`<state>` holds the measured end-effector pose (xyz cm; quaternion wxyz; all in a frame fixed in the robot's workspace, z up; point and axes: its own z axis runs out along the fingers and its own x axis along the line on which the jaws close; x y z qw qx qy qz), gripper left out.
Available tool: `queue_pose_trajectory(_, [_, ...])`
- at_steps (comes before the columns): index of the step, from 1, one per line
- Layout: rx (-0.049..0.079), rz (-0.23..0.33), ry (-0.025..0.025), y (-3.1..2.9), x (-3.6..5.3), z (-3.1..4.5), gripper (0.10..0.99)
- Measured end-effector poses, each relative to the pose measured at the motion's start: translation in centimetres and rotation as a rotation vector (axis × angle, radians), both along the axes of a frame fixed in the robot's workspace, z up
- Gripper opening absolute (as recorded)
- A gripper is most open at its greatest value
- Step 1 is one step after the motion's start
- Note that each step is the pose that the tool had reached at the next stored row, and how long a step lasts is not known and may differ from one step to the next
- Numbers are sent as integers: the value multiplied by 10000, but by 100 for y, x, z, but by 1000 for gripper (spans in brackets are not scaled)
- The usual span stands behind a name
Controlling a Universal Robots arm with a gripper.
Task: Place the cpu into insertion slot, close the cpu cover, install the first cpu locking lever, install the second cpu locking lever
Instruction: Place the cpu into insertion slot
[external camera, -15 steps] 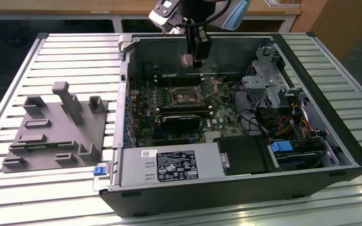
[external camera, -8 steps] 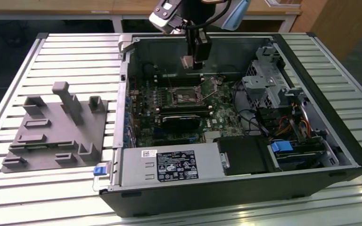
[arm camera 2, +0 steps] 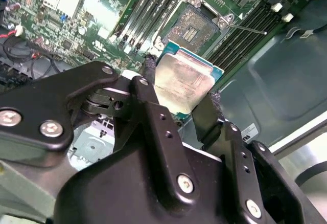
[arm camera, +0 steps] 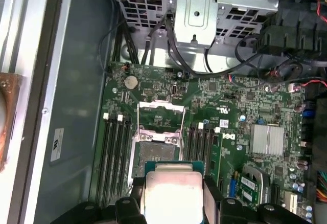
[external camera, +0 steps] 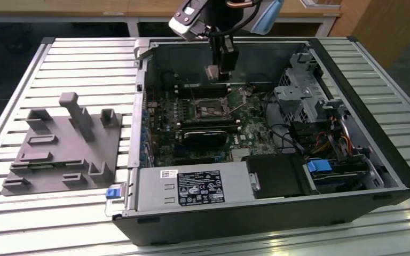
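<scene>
My gripper (external camera: 221,72) hangs inside the open computer case, shut on the cpu (external camera: 211,72), a pale silver square chip. The cpu (arm camera 2: 184,83) sits between two black fingers (arm camera 2: 150,78) and is held above the green board, apart from it. The insertion slot (external camera: 211,111) lies below it on the board and stands uncovered, its dark centre showing (arm camera 2: 196,24). In the first wrist view the cpu (arm camera: 171,193) hovers just beside the insertion slot (arm camera: 155,148). The cpu cover (arm camera: 161,112), a thin silvery frame, is swung open past the slot's far side.
A round silver coin battery sits near the slot, and long black memory slots (arm camera: 115,152) flank it. A metal drive cage (external camera: 301,90) and cables fill the exterior view's right of the case. A grey fixture (external camera: 62,144) lies on the slatted table.
</scene>
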<state>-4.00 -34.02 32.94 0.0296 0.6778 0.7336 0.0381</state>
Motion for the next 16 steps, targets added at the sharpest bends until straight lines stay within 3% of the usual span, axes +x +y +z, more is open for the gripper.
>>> queue_pose_trajectory(5, [1,-202,5,3,0,-75,537])
queue_pose_trajectory(11, [3,-212,69,3,0,-92,537])
queue_pose_trajectory(16, [4,-213,90,4,-1,-118,537])
